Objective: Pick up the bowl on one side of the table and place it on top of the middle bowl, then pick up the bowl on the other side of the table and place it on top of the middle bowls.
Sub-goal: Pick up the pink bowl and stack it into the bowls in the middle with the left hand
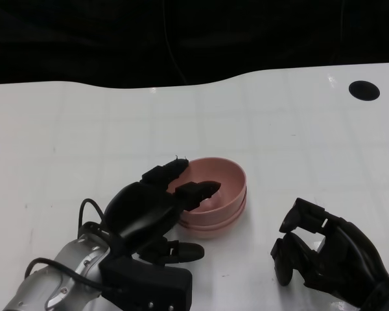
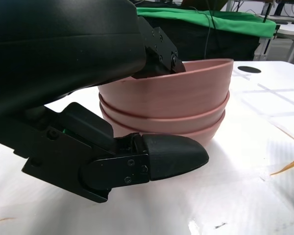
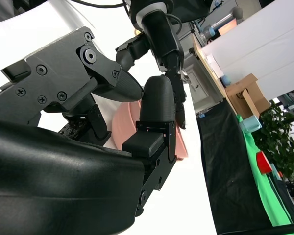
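I count three pink bowls nested into one stack (image 1: 211,194) near the middle of the white desk (image 1: 84,129); the left wrist view shows the three rims (image 2: 186,98) one above another, though from the head camera they read almost as a single bowl. My left hand (image 1: 157,207) is at the stack's near-left side: upper fingers (image 1: 198,191) hook over the rim of the top bowl and reach inside, while another finger (image 2: 171,154) lies low along the outside wall near the base, just above the desk. So that hand is open around the stack's top bowl at its rim, not clamped on it. My right hand (image 1: 324,249) is held above the desk to the right of the stack, apart from it, its fingers curled downward and inward with nothing in them; the right wrist view shows its fingers (image 3: 157,105) drawn close, with the pink stack (image 3: 125,125) and the left forearm (image 3: 159,29) beyond. One round black hole (image 1: 364,90) sits at the desk's far right corner. In the left wrist view a green cloth (image 2: 210,19) covers something behind the desk, and a small orange-brown smear (image 2: 285,168) marks the desk surface.
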Controlling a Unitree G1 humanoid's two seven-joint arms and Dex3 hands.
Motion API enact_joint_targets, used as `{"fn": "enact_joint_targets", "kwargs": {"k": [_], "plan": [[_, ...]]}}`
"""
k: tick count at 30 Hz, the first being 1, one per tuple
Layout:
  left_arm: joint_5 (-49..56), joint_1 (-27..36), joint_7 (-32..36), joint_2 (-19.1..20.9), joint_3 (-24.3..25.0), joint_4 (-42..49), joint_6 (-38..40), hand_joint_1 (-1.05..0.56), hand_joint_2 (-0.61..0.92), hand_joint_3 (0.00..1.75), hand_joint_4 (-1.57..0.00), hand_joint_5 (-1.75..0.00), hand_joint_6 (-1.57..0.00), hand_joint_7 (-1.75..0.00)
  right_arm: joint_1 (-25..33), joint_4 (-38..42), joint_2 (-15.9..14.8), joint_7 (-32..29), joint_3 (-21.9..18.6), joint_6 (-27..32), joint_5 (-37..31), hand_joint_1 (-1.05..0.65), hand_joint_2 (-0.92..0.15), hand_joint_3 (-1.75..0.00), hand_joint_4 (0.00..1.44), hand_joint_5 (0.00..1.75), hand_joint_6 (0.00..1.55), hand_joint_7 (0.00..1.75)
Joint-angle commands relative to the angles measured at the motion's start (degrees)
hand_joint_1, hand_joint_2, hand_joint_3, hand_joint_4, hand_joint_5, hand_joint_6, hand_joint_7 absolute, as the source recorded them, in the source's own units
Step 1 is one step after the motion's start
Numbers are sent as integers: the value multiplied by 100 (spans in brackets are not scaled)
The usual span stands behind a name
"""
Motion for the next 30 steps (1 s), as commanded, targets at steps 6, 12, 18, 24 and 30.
{"fn": "enact_joint_targets", "kwargs": {"k": [6, 12, 18, 24, 30], "plan": [[50, 28, 299, 82, -22, 142, -48, -103, 92, 88, 0, 0, -24, -1, -36, 25, -120, 9, -68, -25, 4, -18, -52, -124, 93, 175, 75, 159], [-331, 37, 842, 17, 133, 273, -752, -94, 92, 71, -8, -3, -33, -2, -22, -3, -127, 37, -79, -30, 11, -17, -51, -126, 93, 175, 75, 159], [-1301, 88, 961, -305, 492, 687, -1773, -81, 92, 60, -19, -6, -43, -3, 1, -64, -124, -23, -78, 34, 10, -18, -51, -126, 93, 175, 74, 161], [-2495, 400, 454, -557, 927, 404, -2221, -73, 92, 53, -35, -11, -55, -5, -25, -59, -122, -23, -87, 112, 49, -18, -50, -125, 93, 175, 74, 160], [-4059, 1021, -673, -518, 1393, -594, -1861, -57, 92, 54, -69, -22, -71, -8, -67, -26, -138, 22, -102, 137, 43, -18, -50, -125, 94, 175, 74, 161]]}}
